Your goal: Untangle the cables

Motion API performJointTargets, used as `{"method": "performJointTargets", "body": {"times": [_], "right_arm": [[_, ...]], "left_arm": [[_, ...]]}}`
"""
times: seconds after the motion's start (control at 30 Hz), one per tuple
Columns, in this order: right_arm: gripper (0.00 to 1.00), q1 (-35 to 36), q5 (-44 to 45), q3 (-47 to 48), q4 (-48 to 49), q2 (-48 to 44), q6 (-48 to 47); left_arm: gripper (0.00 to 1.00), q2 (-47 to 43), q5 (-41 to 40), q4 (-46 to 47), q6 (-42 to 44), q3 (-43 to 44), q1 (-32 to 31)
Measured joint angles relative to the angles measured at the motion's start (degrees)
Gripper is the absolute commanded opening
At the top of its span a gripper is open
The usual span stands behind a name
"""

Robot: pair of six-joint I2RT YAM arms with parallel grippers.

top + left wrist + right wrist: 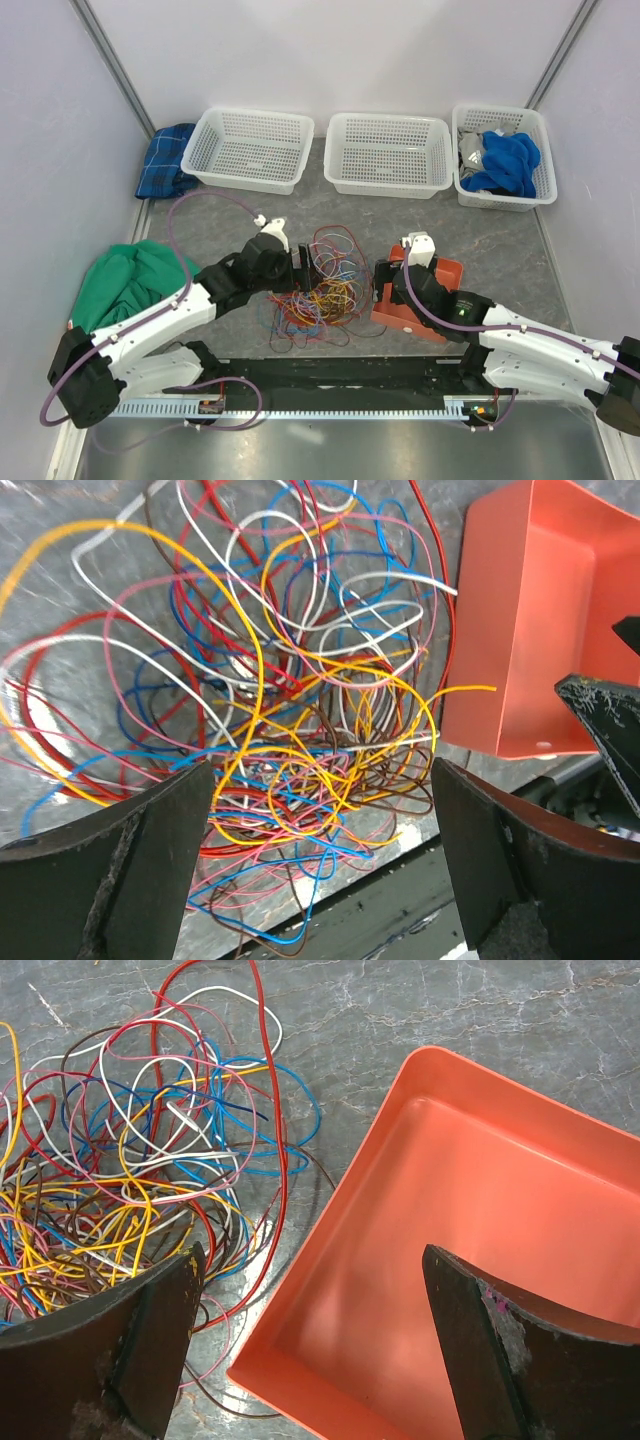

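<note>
The cables (322,287) lie in one tangle of red, orange, yellow, blue, white, pink and brown wires on the grey table between the arms. In the left wrist view the cables (290,710) fill the middle. My left gripper (320,860) is open, hanging above the tangle's near side with nothing between its fingers. My right gripper (310,1345) is open and empty above the left corner of an orange tray (480,1250). The cables (140,1170) lie to its left. In the top view the left gripper (300,268) is at the tangle's left and the right gripper (385,290) at its right.
The orange tray (440,275) sits right of the tangle. Three white baskets stand at the back (248,150), (388,153), (535,190); the right one holds blue and grey cloth. A green cloth (130,280) lies at the left, a blue plaid cloth (165,160) at the back left.
</note>
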Motion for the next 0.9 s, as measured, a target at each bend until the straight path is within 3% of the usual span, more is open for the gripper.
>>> {"method": "performJointTargets", "body": {"times": [0.23, 0.33, 0.37, 0.47, 0.53, 0.73, 0.9], "right_arm": [[0.98, 0.0, -0.13, 0.0, 0.0, 0.0, 0.0], [0.98, 0.0, -0.13, 0.0, 0.02, 0.0, 0.0], [0.98, 0.0, -0.15, 0.0, 0.02, 0.0, 0.0], [0.98, 0.0, -0.15, 0.0, 0.02, 0.0, -0.02], [0.98, 0.0, -0.15, 0.0, 0.0, 0.0, -0.02], [0.98, 0.0, -0.61, 0.0, -0.02, -0.02, -0.13], [0.98, 0.0, -1.18, 1.16, -0.24, -0.02, -1.14]], "left_arm": [[0.86, -0.96, 1.38, 3.96, -5.05, -5.79, -0.02], [0.65, 2.03, 1.27, 4.42, -6.67, -5.84, -0.02], [0.46, 3.52, 1.09, 4.59, -7.06, -5.84, -0.02], [0.14, 7.43, 0.92, 4.79, -7.82, -5.66, 0.0], [0.04, 9.22, 0.92, 4.63, -8.09, -5.27, 0.0], [0.02, 7.08, -0.02, 2.36, -7.45, -2.03, -0.02], [0.02, 1.95, -0.9, -2.8, -4.17, 6.91, -0.02]]}}
